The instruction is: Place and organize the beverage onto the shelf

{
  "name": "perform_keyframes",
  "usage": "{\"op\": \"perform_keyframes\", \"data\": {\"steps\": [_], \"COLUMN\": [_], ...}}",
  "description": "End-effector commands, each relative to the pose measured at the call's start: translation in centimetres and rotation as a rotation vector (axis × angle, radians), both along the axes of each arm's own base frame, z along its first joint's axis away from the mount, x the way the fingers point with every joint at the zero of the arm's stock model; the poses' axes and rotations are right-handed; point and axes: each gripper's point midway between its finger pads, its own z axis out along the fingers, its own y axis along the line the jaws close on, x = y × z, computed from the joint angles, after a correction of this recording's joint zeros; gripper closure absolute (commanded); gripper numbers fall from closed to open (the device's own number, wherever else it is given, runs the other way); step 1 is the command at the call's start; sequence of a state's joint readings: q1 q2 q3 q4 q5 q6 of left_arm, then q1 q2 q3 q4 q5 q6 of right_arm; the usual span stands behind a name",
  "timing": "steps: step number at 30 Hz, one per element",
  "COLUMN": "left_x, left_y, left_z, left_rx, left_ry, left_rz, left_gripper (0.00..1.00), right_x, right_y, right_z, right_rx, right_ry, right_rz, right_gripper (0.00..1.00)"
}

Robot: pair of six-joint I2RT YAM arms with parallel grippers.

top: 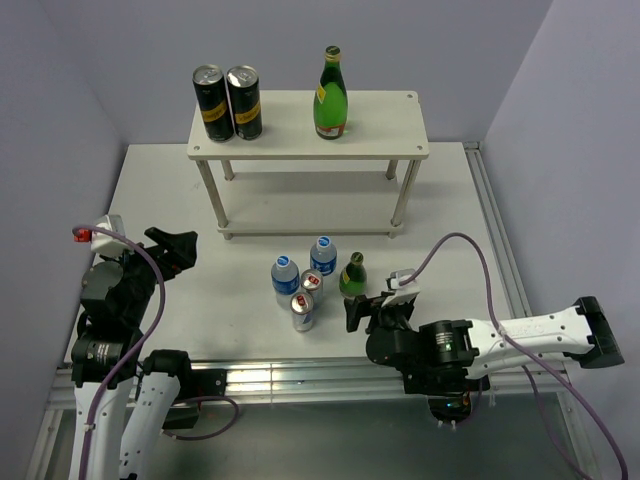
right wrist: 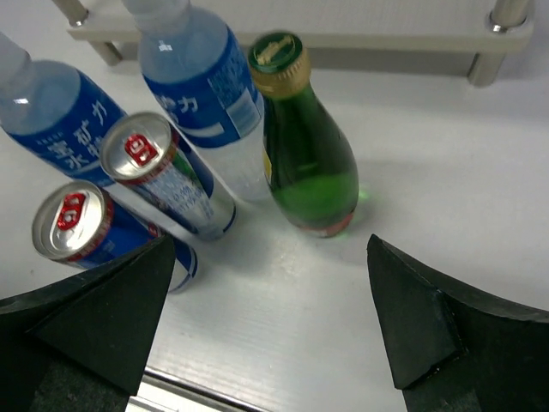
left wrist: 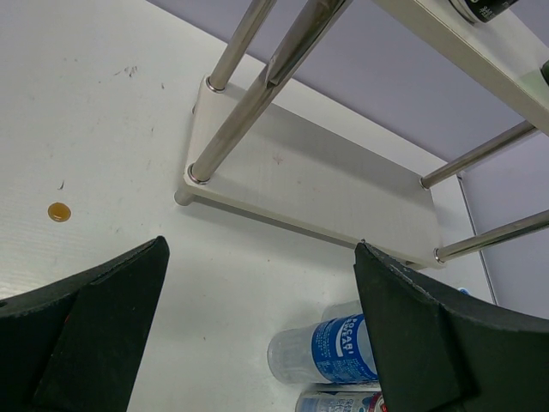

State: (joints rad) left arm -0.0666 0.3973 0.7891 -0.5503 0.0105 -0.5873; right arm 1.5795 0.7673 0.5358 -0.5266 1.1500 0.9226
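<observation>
While my right gripper (right wrist: 270, 300) hangs wide open & empty just short of the loose green bottle (right wrist: 309, 163), ctr frame, my left gripper (top: 172, 252) (wide, empty too) sits lower left. Done: one shelved green bottle (top: 331, 95) on the shelf (top: 390, 140) top, upper ctr. Left on the table (top: 180, 200): loose green bottle, 2 water bottles (top: 286, 280), 2 cans (top: 303, 314).

Glossy green glass bottle (right wrist: 313, 163); shiny metal can (right wrist: 167, 184); matt white shelf (top: 380, 120).
</observation>
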Motion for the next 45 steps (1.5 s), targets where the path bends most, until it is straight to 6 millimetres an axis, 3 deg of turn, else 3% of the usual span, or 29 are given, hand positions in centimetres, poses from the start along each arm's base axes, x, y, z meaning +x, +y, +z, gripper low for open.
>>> {"op": "perform_keyframes", "data": {"steps": [1,5,7,10,15,22,32,45], "left_x": [0.3,0.2,0.2,0.2,0.1,0.2,0.2,0.2], "left_y": [0.1,0.2,0.2,0.1,0.2,0.0,-0.2,-0.1], "left_z": [0.6,0.6,0.6,0.6,0.8,0.7,0.8,0.7], "left_rx": [0.009,0.009,0.008,0.009,0.008,0.011,0.013,0.012], "left_ry": [-0.024,-0.026,-0.026,-0.026,-0.033,-0.031,-0.037,-0.032], "left_rz": [0.002,0.006,0.007,0.005,0.007,-0.006,-0.02,-0.014], "left_gripper": [0.03,0.03,0.03,0.03,0.03,0.03,0.03,0.03], "right_x": [-0.3,0.8,1.5,2.9,4.3,5.6,8.0,10.5], "right_y": [1.5,2.8,2.4,1.8,2.4,2.5,0.8,2.3], "right_z": [-0.5,-1.9,-3.2,-3.3,-3.5,-6.2,-8.0,-9.6], "right_rx": [0.11,0.167,0.15,0.159,0.169,0.081,0.045,0.027], "right_ry": [0.044,0.075,0.081,0.094,0.078,0.051,0.024,0.016], "right_rz": [0.032,0.078,0.071,0.012,-0.028,-0.104,-0.198,-0.195], "right_gripper": [0.0,0.0,0.0,0.0,0.0,0.0,0.0,0.04]}}
